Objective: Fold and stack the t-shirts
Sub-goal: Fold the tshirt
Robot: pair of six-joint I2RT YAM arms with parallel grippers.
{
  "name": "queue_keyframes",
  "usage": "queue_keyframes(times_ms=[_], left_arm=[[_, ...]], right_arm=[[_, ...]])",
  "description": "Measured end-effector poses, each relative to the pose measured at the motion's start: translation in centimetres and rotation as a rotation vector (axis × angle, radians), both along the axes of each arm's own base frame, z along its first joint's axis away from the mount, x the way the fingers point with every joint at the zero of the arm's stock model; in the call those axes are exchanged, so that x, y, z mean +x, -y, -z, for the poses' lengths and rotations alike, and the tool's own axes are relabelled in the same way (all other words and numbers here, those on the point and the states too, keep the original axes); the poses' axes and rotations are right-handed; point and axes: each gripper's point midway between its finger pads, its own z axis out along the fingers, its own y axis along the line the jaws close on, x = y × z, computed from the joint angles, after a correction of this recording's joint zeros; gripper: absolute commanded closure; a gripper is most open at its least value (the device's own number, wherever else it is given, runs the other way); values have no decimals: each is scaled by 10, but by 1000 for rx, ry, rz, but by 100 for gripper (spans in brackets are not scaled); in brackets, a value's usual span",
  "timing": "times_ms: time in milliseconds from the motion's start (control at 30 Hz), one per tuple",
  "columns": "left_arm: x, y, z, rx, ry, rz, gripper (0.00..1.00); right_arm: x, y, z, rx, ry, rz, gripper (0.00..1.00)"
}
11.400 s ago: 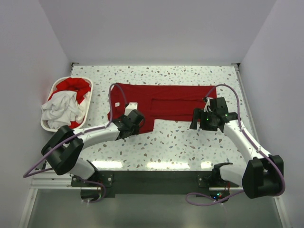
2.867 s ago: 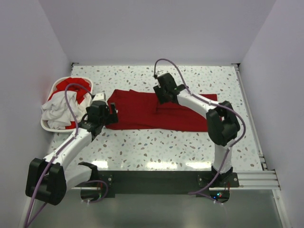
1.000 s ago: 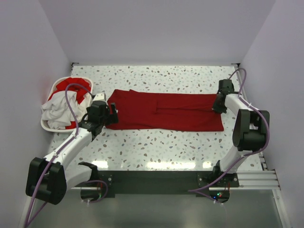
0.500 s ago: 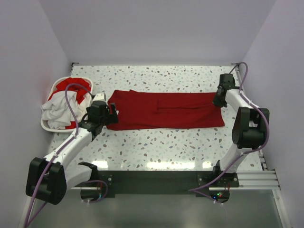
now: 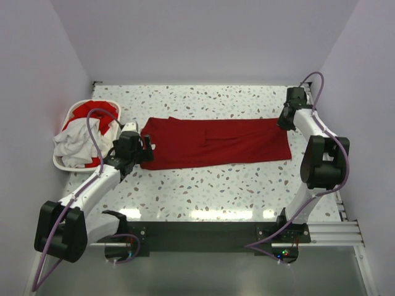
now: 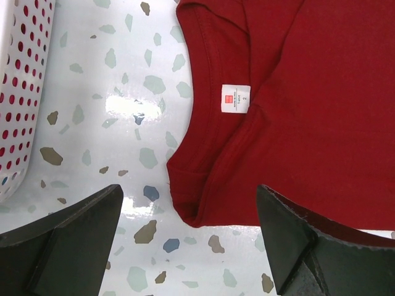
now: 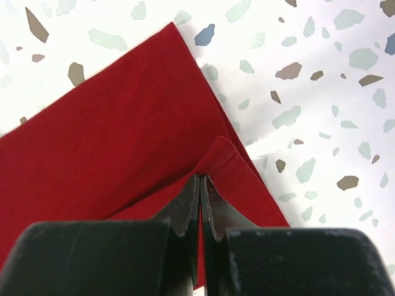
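A deep red t-shirt (image 5: 216, 142) lies folded into a long band across the table, with its neck end at the left. Its white neck label (image 6: 234, 98) shows in the left wrist view. My left gripper (image 5: 145, 145) (image 6: 188, 192) hovers open over the collar's near corner, one finger on each side, touching nothing. My right gripper (image 5: 285, 120) (image 7: 201, 179) is shut on a pinched ridge of the red t-shirt (image 7: 123, 135) at its far right hem corner. Another red t-shirt (image 5: 99, 111) and a white t-shirt (image 5: 77, 139) are heaped in the basket.
The white perforated laundry basket (image 5: 62, 163) (image 6: 18, 92) stands at the table's left edge, close beside my left gripper. White walls enclose the speckled table (image 5: 216, 185) on three sides; my right arm is near the right wall.
My right gripper has moved toward the far right corner, dragging the shirt's right end with it. The left arm has risen and its gripper has opened wider.
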Motion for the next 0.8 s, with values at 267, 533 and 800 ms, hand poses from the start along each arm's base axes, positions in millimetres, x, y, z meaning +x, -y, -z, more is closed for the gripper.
queue_keyframes(times_ms=[267, 533, 800], left_arm=[[-1, 0, 2, 2, -8, 0, 6], [-1, 0, 3, 4, -13, 0, 5], [22, 13, -8, -12, -13, 42, 8]], right_arm=[[5, 0, 23, 2, -52, -8, 83], [9, -1, 19, 6, -42, -21, 51], [-23, -48, -12, 165, 63, -162, 46]])
